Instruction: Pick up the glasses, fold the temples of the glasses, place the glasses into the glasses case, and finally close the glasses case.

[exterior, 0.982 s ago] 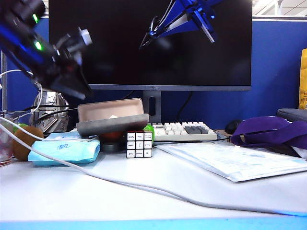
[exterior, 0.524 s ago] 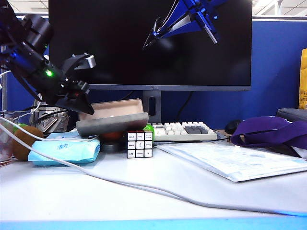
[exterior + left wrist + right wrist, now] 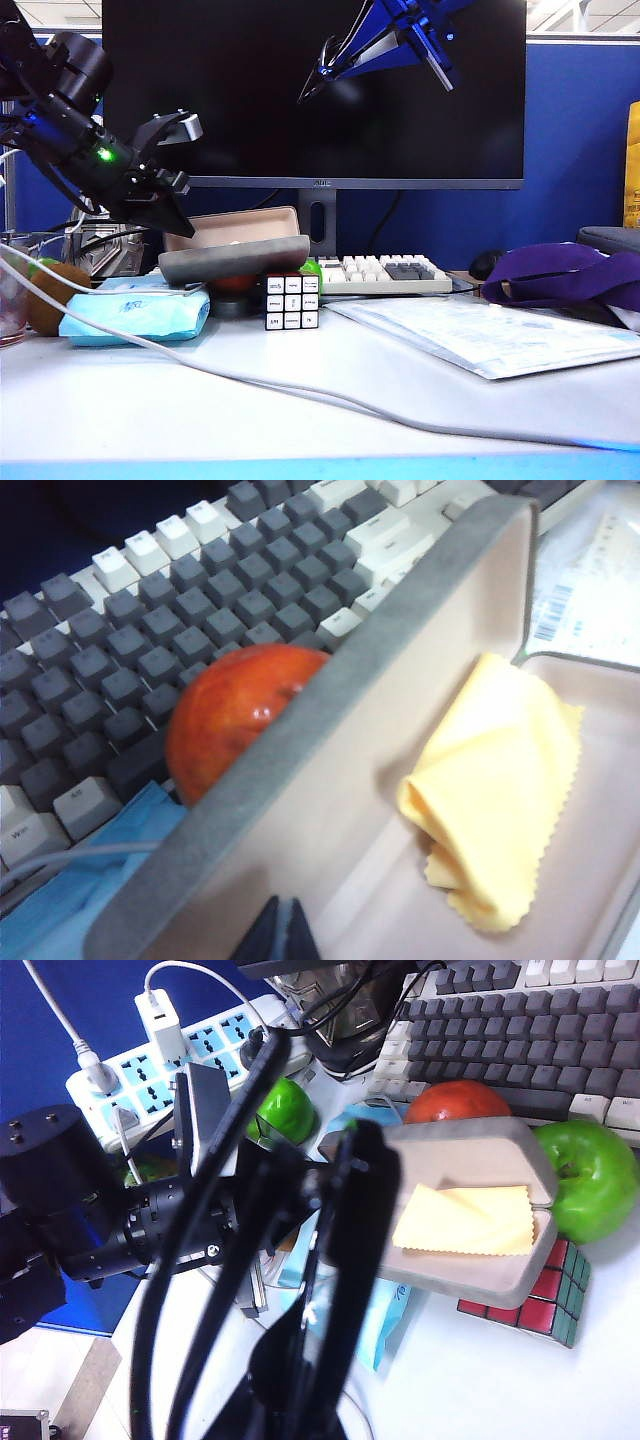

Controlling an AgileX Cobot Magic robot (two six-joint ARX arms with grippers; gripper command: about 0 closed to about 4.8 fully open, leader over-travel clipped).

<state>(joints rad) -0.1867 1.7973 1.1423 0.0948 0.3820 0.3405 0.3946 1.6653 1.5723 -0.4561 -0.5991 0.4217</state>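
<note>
The left gripper hovers at the rim of the open grey felt glasses case with beige lining, jaws closed on nothing visible. A folded yellow cloth lies inside the case. The right gripper hangs high before the black monitor — clamped on the thin black-framed glasses, temples unfolded.

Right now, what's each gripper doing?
Left gripper: shut, empty, at the open glasses case.
Right gripper: raised, shut on the glasses.
</note>
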